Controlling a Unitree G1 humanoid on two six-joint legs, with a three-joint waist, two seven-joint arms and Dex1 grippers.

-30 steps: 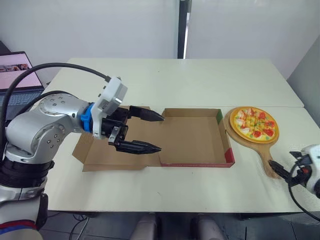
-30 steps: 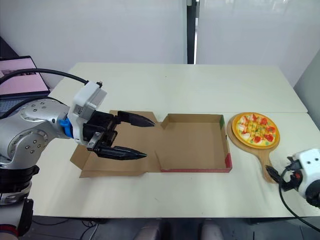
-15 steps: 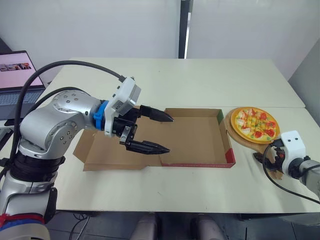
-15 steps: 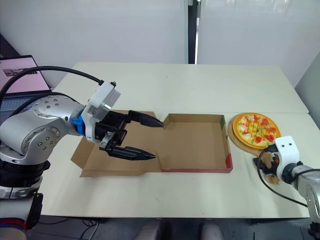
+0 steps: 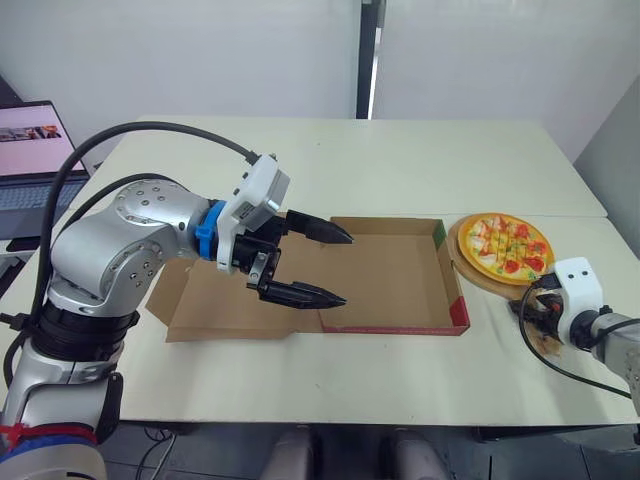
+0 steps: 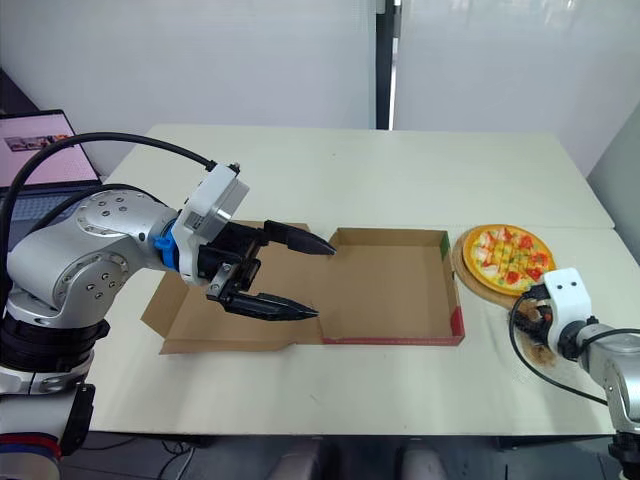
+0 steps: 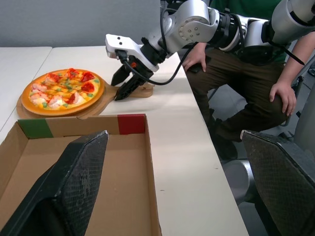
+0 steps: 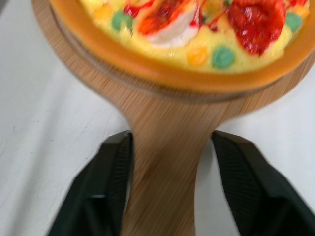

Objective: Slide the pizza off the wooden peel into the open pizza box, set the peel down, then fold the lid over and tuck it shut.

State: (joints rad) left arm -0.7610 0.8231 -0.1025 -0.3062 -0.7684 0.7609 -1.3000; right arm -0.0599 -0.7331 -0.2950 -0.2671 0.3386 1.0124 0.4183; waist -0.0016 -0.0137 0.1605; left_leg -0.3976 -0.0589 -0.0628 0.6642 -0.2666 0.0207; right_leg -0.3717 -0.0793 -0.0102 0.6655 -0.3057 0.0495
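A toy pizza (image 5: 506, 245) lies on a round wooden peel (image 5: 478, 279) just right of the open cardboard pizza box (image 5: 390, 288). The box lid (image 5: 200, 300) lies flat to the left. My left gripper (image 5: 345, 270) hovers open over the box's left edge, fingers pointing right. My right gripper (image 5: 533, 305) is low on the table at the peel's handle (image 8: 165, 147). In the right wrist view its open fingers (image 8: 106, 191) straddle the handle, one on each side. The left wrist view shows the pizza (image 7: 61, 91) and the right gripper (image 7: 123, 83) beyond the box wall.
A laptop (image 5: 30, 150) stands off the table's left side. A seated person (image 7: 246, 83) shows beyond the table's right edge in the left wrist view. A seam between two tabletops runs behind the pizza.
My right gripper has come forward from the table's near right corner to the peel's handle. The left gripper has shifted a little rightward toward the box.
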